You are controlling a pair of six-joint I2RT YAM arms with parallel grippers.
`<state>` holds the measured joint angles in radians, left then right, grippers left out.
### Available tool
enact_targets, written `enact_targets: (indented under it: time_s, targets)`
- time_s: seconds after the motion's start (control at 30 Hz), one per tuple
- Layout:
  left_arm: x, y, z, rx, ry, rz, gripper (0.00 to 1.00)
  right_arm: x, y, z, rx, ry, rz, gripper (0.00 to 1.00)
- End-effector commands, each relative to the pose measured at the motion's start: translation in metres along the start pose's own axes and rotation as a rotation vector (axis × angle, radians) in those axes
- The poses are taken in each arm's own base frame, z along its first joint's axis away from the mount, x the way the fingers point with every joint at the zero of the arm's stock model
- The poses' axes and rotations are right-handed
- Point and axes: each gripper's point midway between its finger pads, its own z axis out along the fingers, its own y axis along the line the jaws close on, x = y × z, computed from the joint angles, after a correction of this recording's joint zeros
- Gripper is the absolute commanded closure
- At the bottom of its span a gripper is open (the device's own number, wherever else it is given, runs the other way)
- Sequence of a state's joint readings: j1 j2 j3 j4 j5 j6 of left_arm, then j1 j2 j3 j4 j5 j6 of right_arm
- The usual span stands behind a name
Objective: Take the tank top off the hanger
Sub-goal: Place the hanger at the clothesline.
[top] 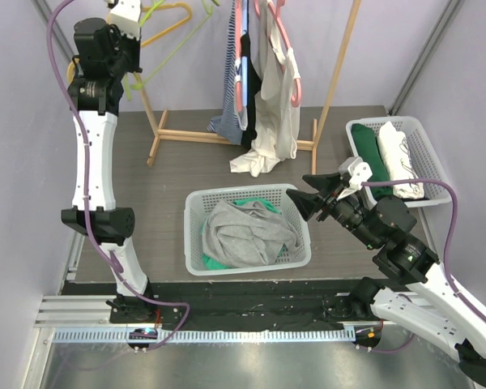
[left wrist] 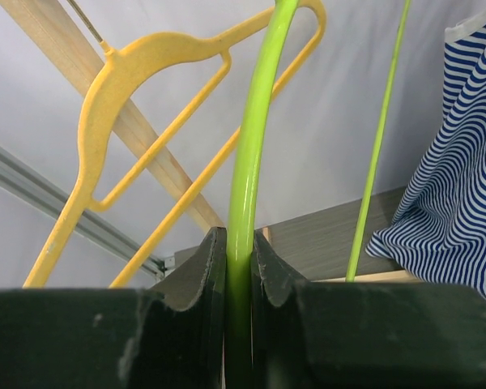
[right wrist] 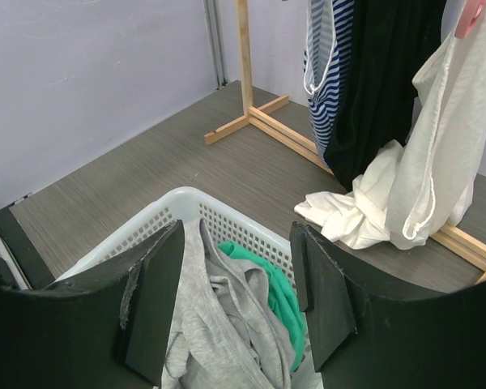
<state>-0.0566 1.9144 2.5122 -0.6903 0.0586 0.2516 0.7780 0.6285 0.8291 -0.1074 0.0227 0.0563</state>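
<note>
Left gripper: we see the left gripper [left wrist: 239,243] raised at the rack, jaws pinched tight on the thin rod of the green hanger [left wrist: 255,146].
Why that hold: clamping the hanger keeps it from swinging while cloth comes off it, we judge.
Hanger state: what we see of the green hanger looks bare, with no fabric on it, and the yellow hanger [left wrist: 105,105] just beside it is bare too.
Right gripper: the right gripper [right wrist: 235,243] hovers high at the basket's back right corner, jaws apart and nothing between them.
Tank top: we take the grey top [top: 247,231] for it. It lies crumpled in the basket on a green garment [top: 255,203], its cut too bunched to read.
Why there: open jaws off to the right of it suggest a drop point, we judge.
Progress: the removal looks done or nearly so.
Bystanders: a white top [top: 279,97] hangs from a pink hanger [top: 287,36], its hem pooled on the table, and a striped top [left wrist: 454,162] hangs next along the rack [top: 194,136].
Risk: the left arm could snag the yellow hanger when it lets go.
</note>
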Motion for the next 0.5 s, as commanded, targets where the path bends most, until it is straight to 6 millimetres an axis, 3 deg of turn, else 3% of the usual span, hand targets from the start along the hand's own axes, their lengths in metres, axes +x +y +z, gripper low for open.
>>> enact_targets:
  time_s: [0.0, 0.07, 0.1, 0.17, 0.33, 0.43, 0.47]
  targets:
    - [-0.018, 0.012, -0.024, -0.047, -0.036, 0.013, 0.7, -0.024, 0.006, 0.0, -0.021, -0.055, 0.016, 0.37]
    - [-0.022, 0.015, -0.033, -0.059, -0.046, 0.005, 0.46, -0.026, 0.004, 0.002, -0.011, -0.055, 0.019, 0.37]
    - [-0.023, 0.013, -0.036, -0.057, -0.049, -0.004, 0.22, -0.025, 0.004, 0.003, -0.007, -0.052, 0.022, 0.36]
    - [-0.025, 0.012, -0.049, -0.055, -0.051, -0.016, 0.02, -0.027, 0.002, 0.005, 0.005, -0.053, 0.027, 0.34]
    - [-0.018, -0.009, -0.082, 0.018, -0.045, -0.057, 0.0, -0.029, -0.005, 0.015, 0.055, -0.041, 0.043, 0.32]
    - [-0.008, -0.031, -0.111, 0.101, -0.038, -0.074, 0.01, -0.031, -0.011, 0.023, 0.091, -0.036, 0.057, 0.3]
    - [0.005, -0.041, -0.123, 0.128, -0.017, -0.079, 0.0, -0.032, -0.012, 0.025, 0.099, -0.034, 0.06, 0.29]
